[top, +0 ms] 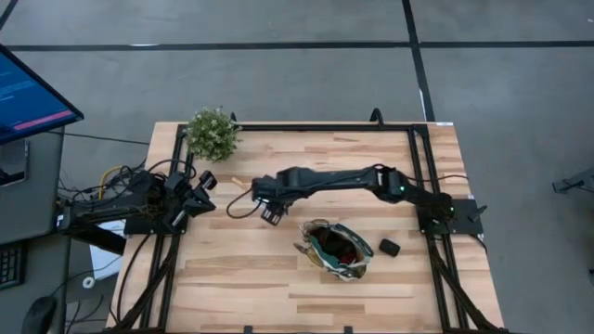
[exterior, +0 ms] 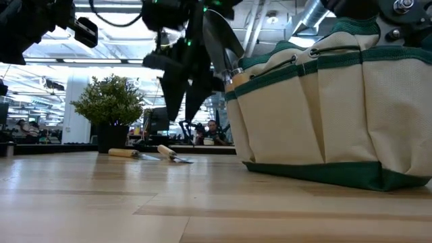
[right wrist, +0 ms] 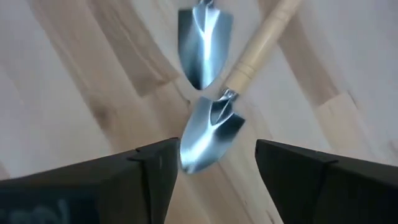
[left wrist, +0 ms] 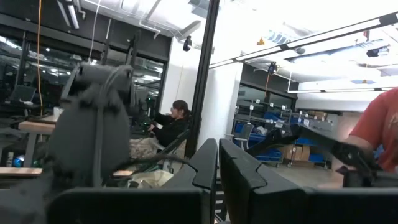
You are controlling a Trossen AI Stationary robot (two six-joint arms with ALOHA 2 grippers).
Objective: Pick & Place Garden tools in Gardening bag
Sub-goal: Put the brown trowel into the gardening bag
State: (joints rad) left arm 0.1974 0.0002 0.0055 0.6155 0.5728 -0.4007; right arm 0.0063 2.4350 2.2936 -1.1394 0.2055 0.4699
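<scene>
Two trowels with wooden handles and silver heads lie flat on the table, heads close together (right wrist: 210, 140) (right wrist: 204, 43); the low view shows them left of the bag (exterior: 125, 153) (exterior: 172, 154). My right gripper (right wrist: 214, 168) (top: 270, 215) hangs open above them, pointing steeply down, its fingers either side of the nearer head and clear of it. The beige gardening bag (top: 339, 250) (exterior: 337, 101) with green trim stands upright on the table; a silver trowel head (exterior: 219, 37) sticks up at its edge and something red shows inside. My left gripper (top: 206, 181) (left wrist: 217, 174) waits shut at the table's left edge.
A bushy green potted plant (top: 212, 133) (exterior: 111, 101) stands at the far left corner. A small dark object (top: 390, 247) lies right of the bag. Bare wood stretches along the near edge (top: 306, 297). People sit in the room beyond the table.
</scene>
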